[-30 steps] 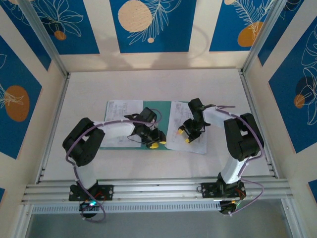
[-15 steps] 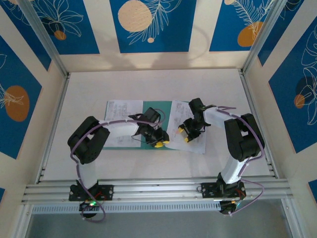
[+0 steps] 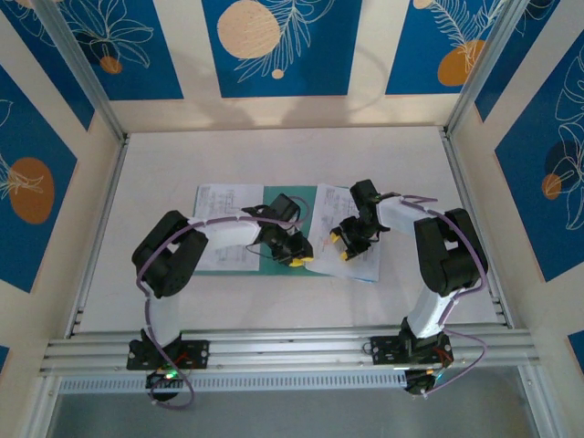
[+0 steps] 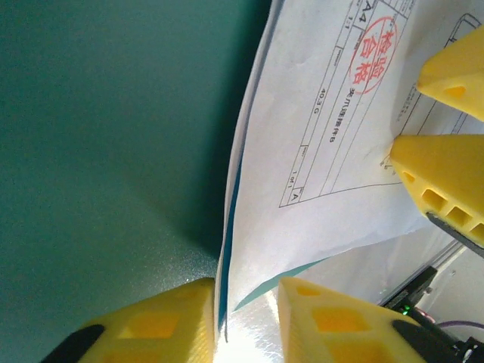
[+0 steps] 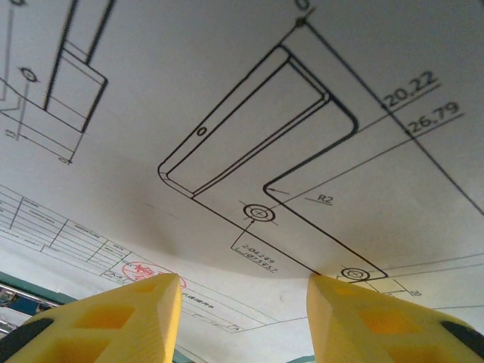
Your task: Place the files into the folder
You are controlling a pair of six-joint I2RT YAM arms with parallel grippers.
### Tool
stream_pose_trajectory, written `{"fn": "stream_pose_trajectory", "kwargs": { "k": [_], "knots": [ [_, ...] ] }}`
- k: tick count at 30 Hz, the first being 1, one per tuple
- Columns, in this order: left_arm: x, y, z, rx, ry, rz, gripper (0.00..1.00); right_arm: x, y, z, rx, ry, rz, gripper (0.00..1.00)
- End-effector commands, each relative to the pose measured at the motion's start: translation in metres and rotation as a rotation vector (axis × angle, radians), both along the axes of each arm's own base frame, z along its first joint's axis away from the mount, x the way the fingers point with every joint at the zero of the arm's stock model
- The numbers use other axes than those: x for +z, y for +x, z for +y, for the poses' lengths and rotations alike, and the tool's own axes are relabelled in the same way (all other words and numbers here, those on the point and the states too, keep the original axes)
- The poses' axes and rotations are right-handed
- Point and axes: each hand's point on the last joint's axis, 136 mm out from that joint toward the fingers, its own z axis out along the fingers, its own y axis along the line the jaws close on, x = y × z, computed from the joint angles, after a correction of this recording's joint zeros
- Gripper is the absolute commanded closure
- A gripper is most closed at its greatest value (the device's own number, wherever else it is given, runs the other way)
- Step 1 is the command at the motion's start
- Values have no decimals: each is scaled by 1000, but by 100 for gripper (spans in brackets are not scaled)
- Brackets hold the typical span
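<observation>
The teal folder (image 3: 290, 197) lies open on the table; its leaf fills the left of the left wrist view (image 4: 113, 136). White printed files lie on its left leaf (image 3: 222, 228) and on its right side (image 3: 354, 255). My left gripper (image 3: 297, 259) sits at the right stack's left edge. In its wrist view the jaws (image 4: 246, 302) stand narrow around the raised edge of a white sheet (image 4: 325, 144) and a blue sheet (image 4: 229, 219), with a gap at the right finger. My right gripper (image 3: 339, 244) is open, its fingertips spread on a drawing sheet (image 5: 249, 151) that bows up between them (image 5: 243, 302).
The white table (image 3: 274, 155) is boxed in by patterned walls and an aluminium rail (image 3: 292, 351) along the near edge. My right gripper's yellow fingers (image 4: 446, 174) rest on the same stack close to my left gripper.
My left gripper has moved slightly right at the right stack's edge and narrowed its jaws around the lifted sheets. The right gripper has hardly moved.
</observation>
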Motion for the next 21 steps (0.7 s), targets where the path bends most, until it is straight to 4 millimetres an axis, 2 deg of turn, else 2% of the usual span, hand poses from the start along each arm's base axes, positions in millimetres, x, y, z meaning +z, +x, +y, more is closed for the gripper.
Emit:
{"fn": "stream_pose_trajectory", "kwargs": {
  "k": [1,13,21],
  "knots": [
    [-7,-4,-1,-32,28,3,76,-2,3,1,-27,11,27,52],
    [-13,-6,2,-41,48,8,76,-4,7,3,-54,13,40,52],
    [-15,-4,2,-40,59,9,91,-5,3,1,-56,3,49,52]
  ]
}}
